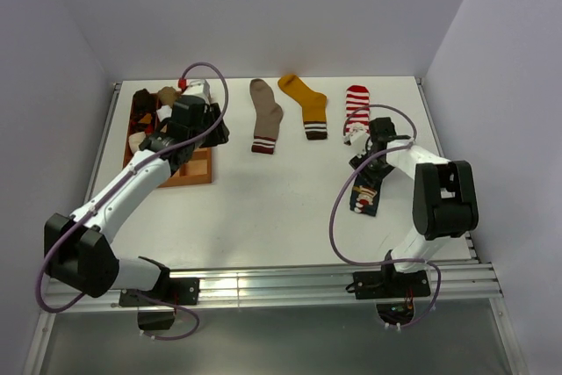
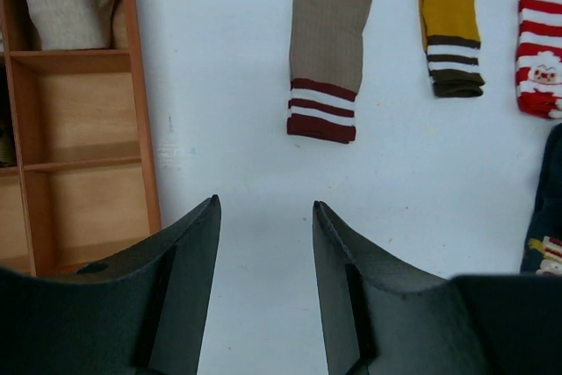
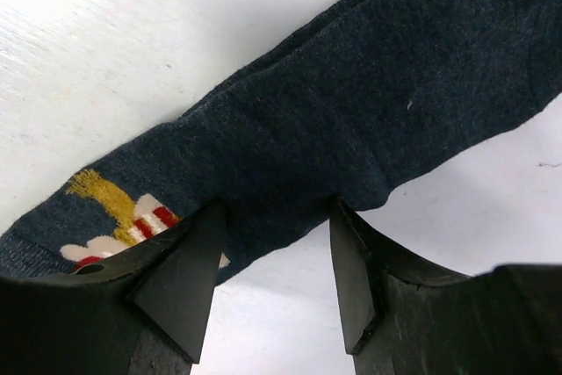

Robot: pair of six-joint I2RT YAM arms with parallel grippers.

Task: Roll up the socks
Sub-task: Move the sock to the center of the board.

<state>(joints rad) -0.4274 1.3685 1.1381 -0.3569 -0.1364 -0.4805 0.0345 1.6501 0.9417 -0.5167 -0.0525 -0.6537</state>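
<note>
Plain pale walls point(image 1: 263, 6) closed in three sides of a white table point(image 1: 263, 217), matt and lightly marked, with a metal rail along its near edge. We saw two black-and-white arms rising from that edge. The left arm point(image 1: 123, 191) reached far left over a wooden tray point(image 1: 198, 173) of open compartments, and the right arm point(image 1: 439, 199) bent down at the right. Three socks lay flat in a row along the far side, apart from one another: a taupe sock point(image 1: 265, 116), a mustard sock point(image 1: 306, 103) and a red-and-white striped sock point(image 1: 356, 107). The navy sock point(image 3: 369, 111) lay flat just nearer than the striped one. The left gripper point(image 2: 266, 208) hovered half open over bare table beside the tray, holding nothing. The right gripper point(image 3: 277, 206) had its jaws partly apart, tips at the navy sock's edge. The fabric lay bunched between them, so we judged it already pinched. We took this as the start of rolling that sock. Next, the jaws would need to bring the sock, still flat, left to the middle of the table.
</note>
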